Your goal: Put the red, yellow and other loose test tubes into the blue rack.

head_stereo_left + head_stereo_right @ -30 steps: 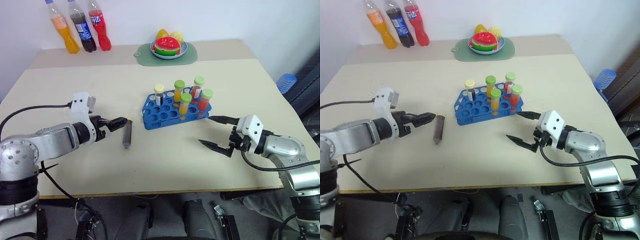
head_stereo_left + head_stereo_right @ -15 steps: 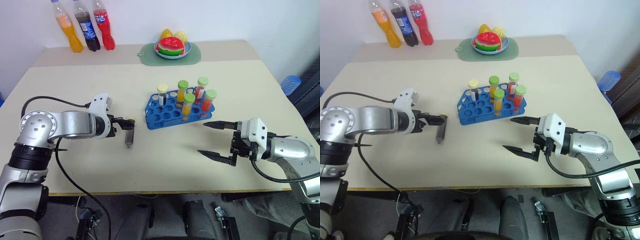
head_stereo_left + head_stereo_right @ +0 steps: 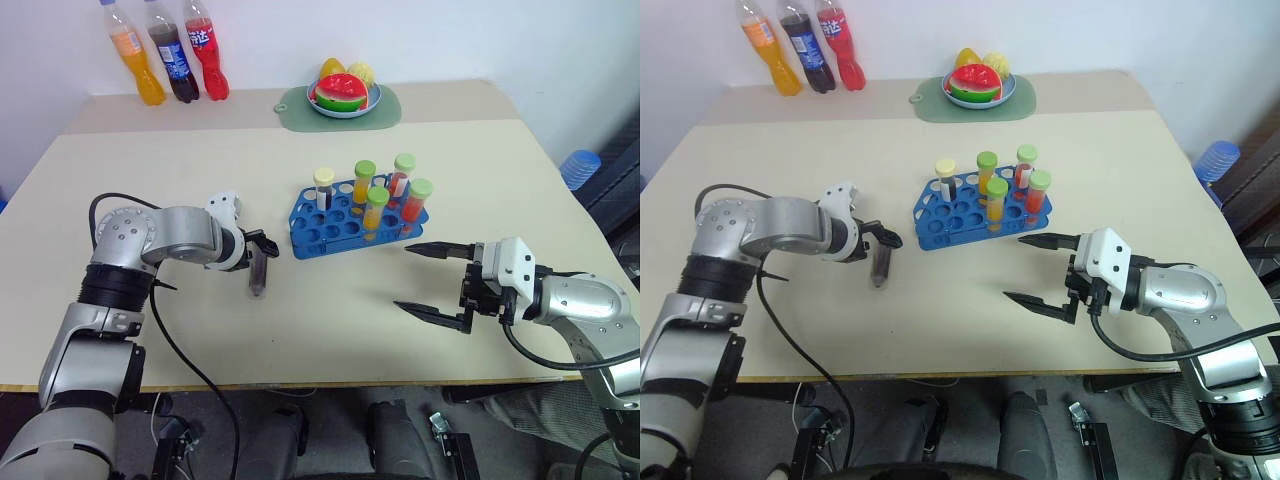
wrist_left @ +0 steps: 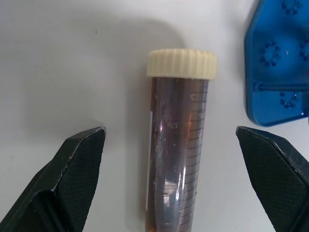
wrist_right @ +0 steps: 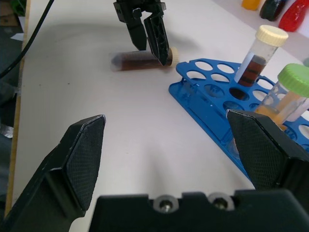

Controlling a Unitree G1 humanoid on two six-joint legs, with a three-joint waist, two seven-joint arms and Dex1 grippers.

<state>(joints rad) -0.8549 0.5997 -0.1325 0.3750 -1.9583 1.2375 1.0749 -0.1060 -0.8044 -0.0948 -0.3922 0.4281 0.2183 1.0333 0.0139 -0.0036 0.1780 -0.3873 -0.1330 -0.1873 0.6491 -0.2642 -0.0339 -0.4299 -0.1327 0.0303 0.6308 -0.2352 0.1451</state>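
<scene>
Brown-liquid tube (image 4: 176, 154) lies between our left gripper's (image 3: 262, 243) wide-open jaws (untouched); right gripper (image 3: 432, 283) gapes empty.

a beige table (image 3: 150, 330) bears a blue rack (image 3: 325, 228), dark tube (image 3: 259, 272), green mat (image 3: 385, 112) and bottles (image 3: 165, 55).

no text can be read (bottle (image 3: 183, 52) labels too small).
</scene>
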